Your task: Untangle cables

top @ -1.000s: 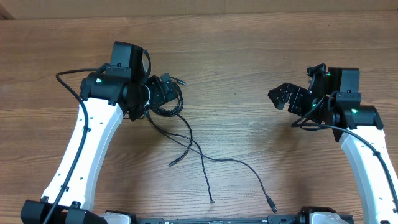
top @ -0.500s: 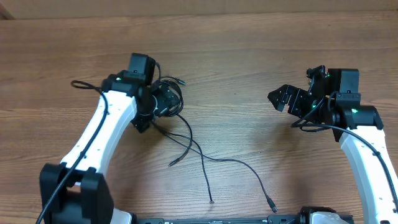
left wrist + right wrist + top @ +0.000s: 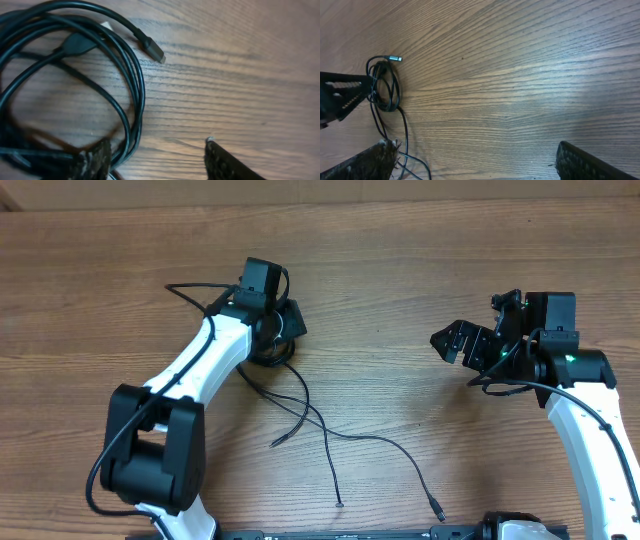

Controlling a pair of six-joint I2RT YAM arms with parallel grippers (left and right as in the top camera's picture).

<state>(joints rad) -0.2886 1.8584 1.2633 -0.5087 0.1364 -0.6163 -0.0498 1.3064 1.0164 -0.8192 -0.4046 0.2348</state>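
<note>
The cables are thin black cords. A small coil (image 3: 268,352) lies under my left gripper (image 3: 290,323), and loose strands (image 3: 330,435) trail toward the front edge, ending in small plugs. In the left wrist view the coil (image 3: 75,75) fills the left side, with a silvery-tipped plug (image 3: 155,50) pointing right. The left gripper (image 3: 157,160) is open, low over the table, and the coil's right edge runs just inside its left finger. My right gripper (image 3: 447,340) is open and empty, far right of the coil. The right wrist view shows its fingers (image 3: 482,160) wide apart and the coil (image 3: 385,85) at far left.
The table is bare brown wood (image 3: 400,270). A thicker black wire (image 3: 190,288) loops off the left arm behind the coil. One strand's plug (image 3: 438,513) lies near the front edge. The left arm's finger (image 3: 340,95) shows in the right wrist view beside the coil.
The left arm has swung right and further back, its gripper shifting right over the coil and covering the plug. The right arm has not moved. The loose strands lie as before.
</note>
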